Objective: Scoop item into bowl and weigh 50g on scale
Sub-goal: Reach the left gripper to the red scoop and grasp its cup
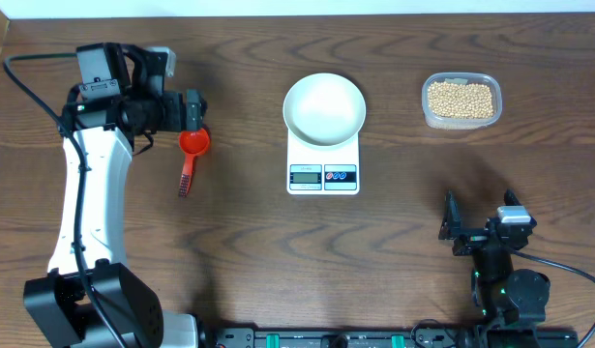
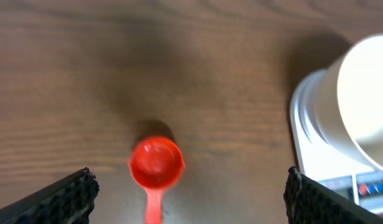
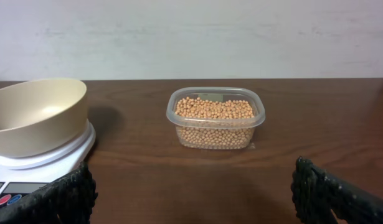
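**Asker:** Which step are you at?

**Me:** The very first, I'd say. My left claw (image 2: 190,194) hangs over the red scoop (image 2: 156,164) with its jaws wide apart and nothing in them. My right claw (image 3: 191,193) is raised near my edge of the table (image 1: 249,242), also spread and empty, facing the tub (image 1: 461,125).

**Asker:** Where are the beans?

**Me:** All of the beans (image 1: 461,99) are in that clear tub, at the far right. The white bowl (image 1: 324,108) is on the scale (image 1: 323,177) and holds nothing.

**Asker:** What does the next move call for?

**Me:** I should drop the left claw and close it on the scoop's handle, not its cup. The handle is thin and lies flat on the wood, so I'd have to come down low and square to it. After that comes a long carry past the scale to the tub, which is well apart from the scoop.

**Asker:** Count things for me.

**Me:** One scoop, one bowl, one scale, one tub and two claws. The beans are too many to count.
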Available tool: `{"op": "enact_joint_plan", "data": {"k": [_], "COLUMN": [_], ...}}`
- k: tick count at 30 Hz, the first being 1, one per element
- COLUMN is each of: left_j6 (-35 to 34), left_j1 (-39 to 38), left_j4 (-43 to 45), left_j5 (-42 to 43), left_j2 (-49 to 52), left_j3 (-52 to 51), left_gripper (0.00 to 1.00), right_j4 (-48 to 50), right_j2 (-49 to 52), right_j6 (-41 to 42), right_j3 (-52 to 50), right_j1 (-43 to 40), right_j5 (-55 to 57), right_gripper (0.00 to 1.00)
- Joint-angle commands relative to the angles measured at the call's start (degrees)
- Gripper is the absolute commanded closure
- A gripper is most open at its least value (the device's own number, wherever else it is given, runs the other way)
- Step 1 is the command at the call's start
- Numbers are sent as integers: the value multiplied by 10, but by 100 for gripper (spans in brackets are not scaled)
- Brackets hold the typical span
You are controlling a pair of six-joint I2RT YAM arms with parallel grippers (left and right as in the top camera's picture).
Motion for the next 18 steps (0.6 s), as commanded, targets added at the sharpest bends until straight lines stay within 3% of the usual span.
{"op": "enact_joint_plan", "data": {"k": [1, 6, 15, 18], "left_j6": [-5, -5, -5, -5], "left_j1": [3, 3, 11, 22], "left_j4": [31, 36, 33, 32], "left_j5": [-45, -110, -117, -117], "left_j2": [13, 53, 142, 169], "left_j3": [10, 10, 9, 9], "left_gripper": [2, 2, 1, 4], "right_j4": [-2, -2, -2, -2], "right_j2": [-3, -3, -3, -3], "right_j6": [-7, -6, -6, -7], "right_j3": [-1, -1, -1, -1], "right_j1": [5, 5, 5, 5], "right_j5": [-1, -1, -1, -1], "right_gripper": [1, 1, 1, 1]}}
